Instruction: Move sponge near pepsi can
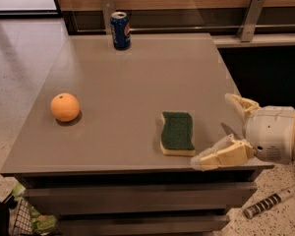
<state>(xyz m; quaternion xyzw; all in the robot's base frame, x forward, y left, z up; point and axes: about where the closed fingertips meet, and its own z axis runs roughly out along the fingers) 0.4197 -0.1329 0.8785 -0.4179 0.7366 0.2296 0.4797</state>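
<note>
On the surface [137,77], the pepsi can [120,30] stands upright at the back edge, left of centre. The round fruit [65,107] lies near the left edge, toward the front. The sponge [177,132] lies flat near the front edge, right of centre, well apart from both. The pincer [212,131] hangs over the front right corner, just right of the sponge, one finger behind the other, not touching it.

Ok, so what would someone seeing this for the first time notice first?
Probably the bright orange on the left side of the grey table. Next, the white end effector at the right front edge, fingers spread open just right of the green sponge. A blue can stands at the far edge.
</note>
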